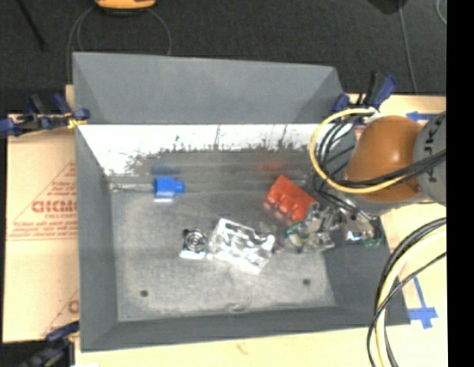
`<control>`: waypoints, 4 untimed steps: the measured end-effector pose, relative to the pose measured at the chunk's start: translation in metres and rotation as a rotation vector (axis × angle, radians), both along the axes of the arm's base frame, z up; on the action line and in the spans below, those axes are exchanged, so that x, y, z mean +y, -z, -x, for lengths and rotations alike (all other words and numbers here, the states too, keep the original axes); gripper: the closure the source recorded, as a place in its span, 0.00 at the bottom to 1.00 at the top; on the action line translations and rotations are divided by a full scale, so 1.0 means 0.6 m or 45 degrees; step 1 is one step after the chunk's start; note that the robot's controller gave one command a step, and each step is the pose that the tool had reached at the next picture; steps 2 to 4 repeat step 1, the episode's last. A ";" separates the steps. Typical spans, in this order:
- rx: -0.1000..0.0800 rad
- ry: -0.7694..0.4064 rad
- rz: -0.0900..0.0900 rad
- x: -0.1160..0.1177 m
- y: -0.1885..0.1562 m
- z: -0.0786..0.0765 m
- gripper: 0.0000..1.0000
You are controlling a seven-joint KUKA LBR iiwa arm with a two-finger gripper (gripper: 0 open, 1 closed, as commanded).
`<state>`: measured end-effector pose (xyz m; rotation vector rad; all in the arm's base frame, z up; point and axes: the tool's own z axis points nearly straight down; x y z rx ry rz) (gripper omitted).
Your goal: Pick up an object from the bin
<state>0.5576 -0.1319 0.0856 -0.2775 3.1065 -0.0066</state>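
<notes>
Where the pincer (317, 234) is seen low by the bin's (222, 323) right wall, a red block (289, 197) is found just up-left of it, possibly touching, and a clear packet (238, 243) to its left; its opening cannot be told.

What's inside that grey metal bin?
A blue block, a red block, a shiny clear packet and a small round metal piece. The gripper covers the spot beside the red block, hiding whatever lies beneath.
</notes>
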 end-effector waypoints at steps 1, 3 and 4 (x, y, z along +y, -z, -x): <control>0.019 -0.113 -0.002 -0.033 -0.001 -0.022 1.00; 0.019 -0.113 -0.002 -0.033 -0.001 -0.022 1.00; 0.019 -0.113 -0.002 -0.033 -0.001 -0.022 1.00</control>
